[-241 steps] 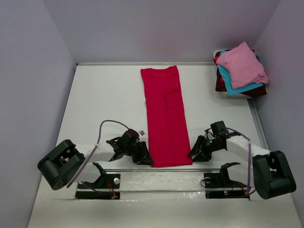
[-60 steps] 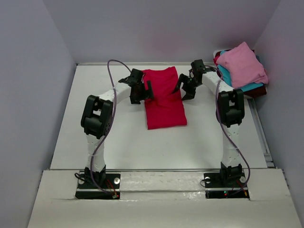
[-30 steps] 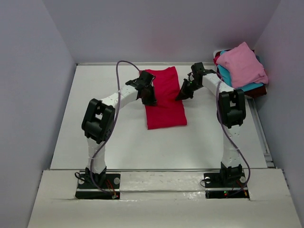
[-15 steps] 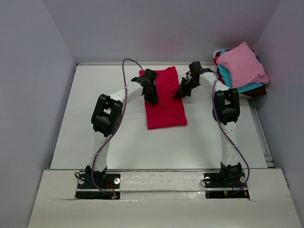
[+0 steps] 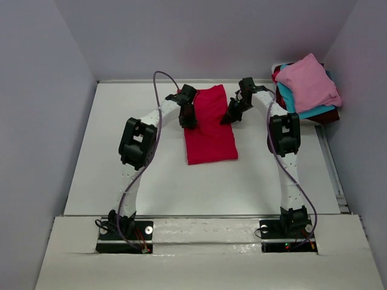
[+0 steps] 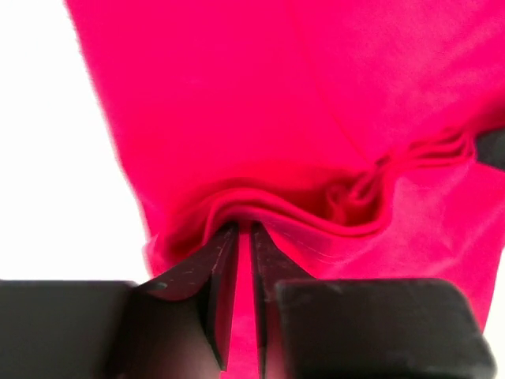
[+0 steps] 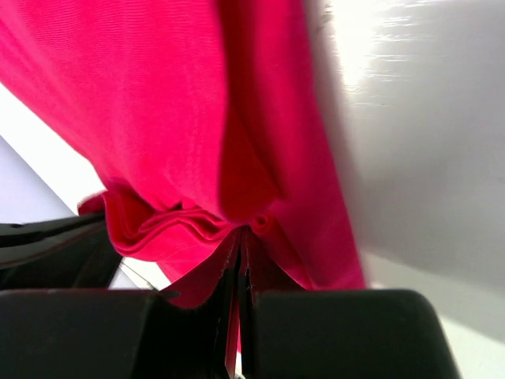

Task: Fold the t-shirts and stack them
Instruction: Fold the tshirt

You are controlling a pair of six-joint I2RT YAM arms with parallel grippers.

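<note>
Arms moved far; red t-shirt (image 5: 210, 138) now doubled.
L end effector (image 6: 244, 237) & R end effector (image 7: 239, 246) pinch its edges tight; slip would skew fold.

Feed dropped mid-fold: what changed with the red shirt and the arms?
The red t-shirt, a long strip before, is now folded shorter, its near end carried toward the far edge. Both arms swung from its near end out to the far part. There the left gripper and right gripper pinch its side edges. The stack of shirts stayed put.
</note>
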